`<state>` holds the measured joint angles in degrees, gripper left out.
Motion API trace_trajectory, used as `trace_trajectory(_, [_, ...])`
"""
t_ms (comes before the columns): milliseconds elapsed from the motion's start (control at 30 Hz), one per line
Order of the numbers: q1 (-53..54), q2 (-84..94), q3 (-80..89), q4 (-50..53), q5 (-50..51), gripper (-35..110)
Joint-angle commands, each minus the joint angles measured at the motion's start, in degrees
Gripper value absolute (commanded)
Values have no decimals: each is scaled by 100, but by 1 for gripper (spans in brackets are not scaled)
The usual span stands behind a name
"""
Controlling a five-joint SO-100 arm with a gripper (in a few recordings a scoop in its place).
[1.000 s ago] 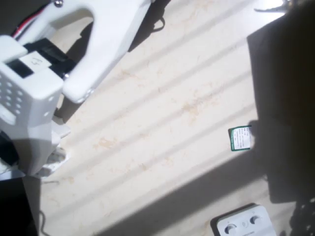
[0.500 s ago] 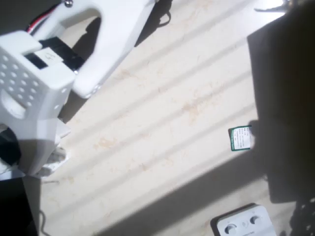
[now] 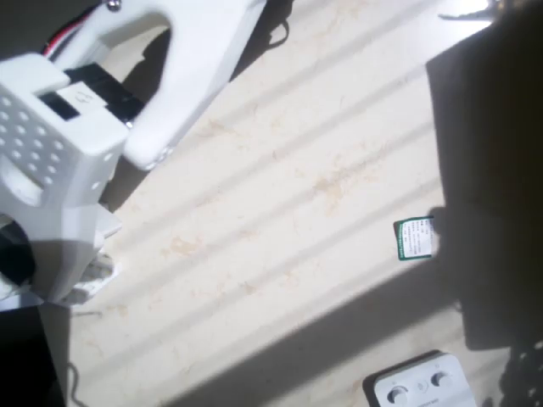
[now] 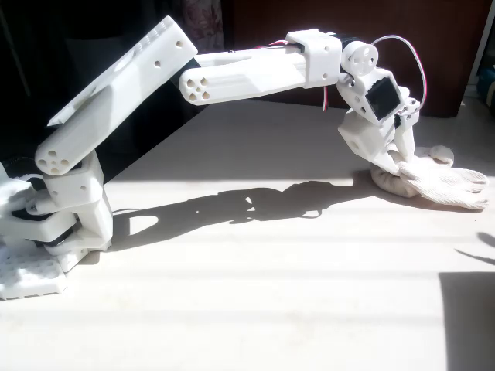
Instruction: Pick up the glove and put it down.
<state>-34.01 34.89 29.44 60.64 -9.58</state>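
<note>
Sunlit cream table (image 4: 232, 294), striped shadows. I see gripper (image 4: 396, 164) down on glove (image 4: 433, 182) at far right, jaw state unreadable. Arm barely shifts since half-second ago (settling), but can't tell whether grasp is made yet.

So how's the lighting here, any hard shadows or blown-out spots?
Fixed view: hard sunlight, the arm's sharp shadow on the table, the glove nearly blown out under the gripper. Overhead view: soft focus, striped light, the label card beside deep shadow.
</note>
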Motion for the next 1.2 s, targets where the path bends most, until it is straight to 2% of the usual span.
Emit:
trace_trajectory(0, [-26,53,-97,18,-35,0])
trace_trajectory(167, [26,439,-132,88,-44,0])
trace_trajectory(400, [703,1433,-123,352,-44,0])
trace_trajectory(833, [3041,2329,-141,1670,-105,0])
trace_trajectory(1167, [4474,2268,-70,2355,-721,0])
